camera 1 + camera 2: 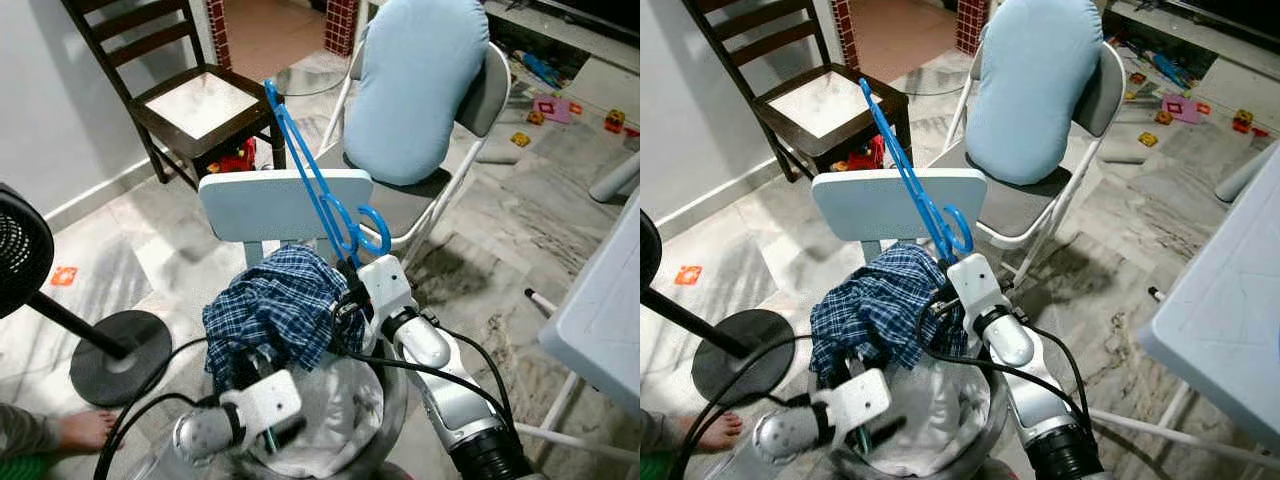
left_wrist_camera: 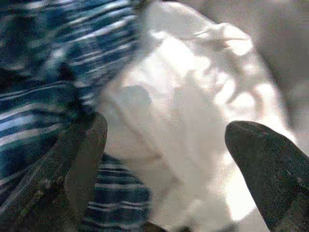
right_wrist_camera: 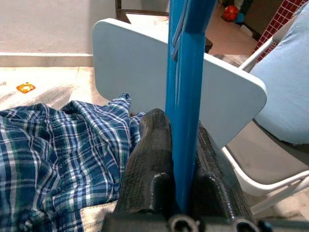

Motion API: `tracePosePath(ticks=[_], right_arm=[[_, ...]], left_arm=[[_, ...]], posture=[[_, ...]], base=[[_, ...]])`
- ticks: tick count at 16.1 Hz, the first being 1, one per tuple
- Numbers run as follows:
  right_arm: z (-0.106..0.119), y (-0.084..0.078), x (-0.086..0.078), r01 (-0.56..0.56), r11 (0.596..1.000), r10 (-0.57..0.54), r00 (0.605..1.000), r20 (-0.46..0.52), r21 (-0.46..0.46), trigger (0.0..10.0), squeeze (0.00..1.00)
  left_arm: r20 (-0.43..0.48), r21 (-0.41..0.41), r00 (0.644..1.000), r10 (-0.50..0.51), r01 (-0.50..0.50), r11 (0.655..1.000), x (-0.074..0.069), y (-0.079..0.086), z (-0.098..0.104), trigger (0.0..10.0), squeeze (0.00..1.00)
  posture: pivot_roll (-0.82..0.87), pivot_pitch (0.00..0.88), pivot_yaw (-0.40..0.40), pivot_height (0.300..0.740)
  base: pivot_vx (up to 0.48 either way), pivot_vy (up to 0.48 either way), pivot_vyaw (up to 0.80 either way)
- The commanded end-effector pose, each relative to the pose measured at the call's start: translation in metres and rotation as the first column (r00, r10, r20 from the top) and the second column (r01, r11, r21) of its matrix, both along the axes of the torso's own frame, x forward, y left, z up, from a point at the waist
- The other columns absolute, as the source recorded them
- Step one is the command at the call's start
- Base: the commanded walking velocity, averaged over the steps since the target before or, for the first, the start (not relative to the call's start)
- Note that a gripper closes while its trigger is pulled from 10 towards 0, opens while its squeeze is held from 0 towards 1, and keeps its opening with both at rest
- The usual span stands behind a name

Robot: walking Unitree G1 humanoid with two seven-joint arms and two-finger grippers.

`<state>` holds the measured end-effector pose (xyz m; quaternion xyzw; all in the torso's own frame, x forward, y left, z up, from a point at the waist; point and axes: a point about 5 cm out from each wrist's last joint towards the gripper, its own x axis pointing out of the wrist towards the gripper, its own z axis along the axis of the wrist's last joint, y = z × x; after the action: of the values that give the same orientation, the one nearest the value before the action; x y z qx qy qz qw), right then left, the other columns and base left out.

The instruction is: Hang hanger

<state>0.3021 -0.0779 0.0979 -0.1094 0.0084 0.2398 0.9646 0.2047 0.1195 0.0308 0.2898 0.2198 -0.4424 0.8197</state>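
While the right hand (image 1: pixel 347 272) clamps the blue hanger (image 1: pixel 310 180), its long axis rising toward the chair backrest (image 1: pixel 285 205), the left hand (image 2: pixel 164 159) hovers open over laundry.

Floor (image 1: pixel 500 220): pale veined marble tile, daylit. Wall (image 1: pixel 40 90): plain grey-white with a skirting board, on the left. Dark wooden chair (image 1: pixel 190 100) stands against it. Folding chair (image 1: pixel 440 190) carries a light blue cushion (image 1: pixel 415 85). Brick pillars (image 1: pixel 340 25) flank a doorway behind. Fan base (image 1: pixel 120 355) sits on the floor at lower left. Toys (image 1: pixel 550 108) lie scattered at upper right.
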Motion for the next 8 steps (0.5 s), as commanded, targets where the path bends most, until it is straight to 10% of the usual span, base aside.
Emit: tracePosePath(ticks=[1,5,8], right_arm=[[-0.003,-0.003,0.0,0.012,1.0,-0.012,1.0,-0.007,-0.004,10.0,0.0],[-0.004,-0.002,0.002,0.001,1.0,-0.001,1.0,-0.009,-0.01,10.0,0.0],[-0.003,0.002,0.003,-0.004,1.0,0.004,1.0,-0.008,-0.007,10.0,0.0]], left_arm=[[-0.019,-0.004,1.0,-0.015,0.015,1.0,-0.004,-0.001,0.005,10.0,0.0],[0.095,0.083,0.99,-0.102,0.094,0.992,0.002,0.002,0.03,10.0,0.0],[0.102,0.195,0.981,-0.163,0.141,0.971,0.01,0.008,0.012,10.0,0.0]], posture=[[0.05,0.183,-0.059,0.74],[0.07,0.184,-0.062,0.74],[0.07,0.18,-0.06,0.74]], base=[[0.0,0.0,0.0],[0.0,0.0,0.0],[0.0,0.0,0.0]])
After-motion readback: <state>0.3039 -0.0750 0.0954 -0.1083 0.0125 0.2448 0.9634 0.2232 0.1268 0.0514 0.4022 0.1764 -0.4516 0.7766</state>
